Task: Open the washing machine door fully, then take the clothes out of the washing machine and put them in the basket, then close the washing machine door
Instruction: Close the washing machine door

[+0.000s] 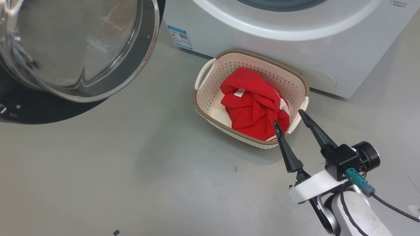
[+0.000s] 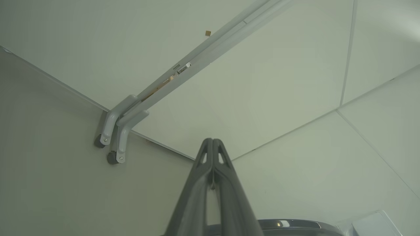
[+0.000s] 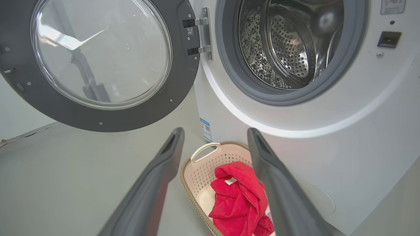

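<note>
The left gripper (image 2: pixel 212 141) is pointing at pale wall panels and a grey two-legged bracket (image 2: pixel 121 131). Its two long dark fingers are pressing together with nothing between them.

In the head view, the large round washing machine door (image 1: pixel 78 49), with its glossy black rim and bulging clear glass bowl, is standing swung wide open at the left. Right of it, the small cream perforated basket (image 1: pixel 206 95) with a brown woven-look rim is sitting on the grey floor just in front of the big white front-loading washing machine (image 1: pixel 328 55). The bright red clothes (image 1: pixel 252 105), with white stripes and a small white label, are lying bunched inside the basket.

The right arm's pale forearm is rising from the lower right corner. The right gripper (image 1: pixel 288 117) is angling up and left over the basket's near right corner, fingers spread wide apart and gripping nothing. Whether a tip is touching the fabric, I cannot tell.
</note>
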Controlling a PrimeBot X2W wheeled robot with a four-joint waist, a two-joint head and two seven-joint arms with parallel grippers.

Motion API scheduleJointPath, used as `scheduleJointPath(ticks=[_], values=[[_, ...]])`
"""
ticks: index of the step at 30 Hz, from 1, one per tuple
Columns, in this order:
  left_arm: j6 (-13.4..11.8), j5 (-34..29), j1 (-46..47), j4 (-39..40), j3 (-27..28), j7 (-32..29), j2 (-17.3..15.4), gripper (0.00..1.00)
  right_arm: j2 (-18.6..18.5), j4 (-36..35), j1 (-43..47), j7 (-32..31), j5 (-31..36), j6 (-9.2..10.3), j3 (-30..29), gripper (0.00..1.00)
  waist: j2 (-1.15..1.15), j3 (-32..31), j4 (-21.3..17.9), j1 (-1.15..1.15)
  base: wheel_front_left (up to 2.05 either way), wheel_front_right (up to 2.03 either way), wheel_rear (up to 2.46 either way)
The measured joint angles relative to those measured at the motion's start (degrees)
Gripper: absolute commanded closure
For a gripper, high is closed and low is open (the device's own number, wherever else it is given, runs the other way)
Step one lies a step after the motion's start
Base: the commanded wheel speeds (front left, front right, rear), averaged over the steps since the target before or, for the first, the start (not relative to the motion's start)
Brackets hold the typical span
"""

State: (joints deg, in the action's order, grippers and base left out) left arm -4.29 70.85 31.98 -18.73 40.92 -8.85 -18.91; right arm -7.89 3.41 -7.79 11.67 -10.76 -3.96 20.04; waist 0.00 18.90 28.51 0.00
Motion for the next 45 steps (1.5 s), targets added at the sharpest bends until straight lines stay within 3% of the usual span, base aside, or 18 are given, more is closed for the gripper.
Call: scheduleJointPath(ticks=[3,7,13,27,45], values=[[-2.5,1.4,2.1,-4.1,0.5,-3.5,-2.1,1.00,0.0,-0.4,-0.1,-0.5,0.3,-0.09,0.7,0.00,0.00,0.3,-0.8,0.00,0.00,0.00,0.00],[-2.5,-0.5,2.2,-8.9,1.2,-5.3,-5.8,1.00,0.1,-0.6,-0.5,-0.7,0.3,-0.18,1.0,0.00,0.00,0.7,-2.0,0.00,0.00,0.00,0.00],[-2.6,2.5,4.6,-15.0,2.6,-9.4,-5.5,1.00,0.2,-0.7,-0.5,-0.8,0.3,-0.43,1.2,0.00,0.00,1.2,-3.8,0.00,0.00,0.00,0.00],[-2.6,2.9,11.3,-24.1,-0.8,-15.9,-5.1,1.00,0.2,-1.3,-0.9,-0.8,0.3,-0.42,0.9,0.00,0.00,2.1,-5.7,0.00,0.00,0.00,0.00],[-3.1,2.4,15.0,-28.6,-4.0,-23.3,-8.3,1.00,-0.3,-1.8,-1.1,-0.8,0.3,-0.01,0.8,0.00,0.00,2.8,-6.3,0.00,0.00,0.00,0.00]])
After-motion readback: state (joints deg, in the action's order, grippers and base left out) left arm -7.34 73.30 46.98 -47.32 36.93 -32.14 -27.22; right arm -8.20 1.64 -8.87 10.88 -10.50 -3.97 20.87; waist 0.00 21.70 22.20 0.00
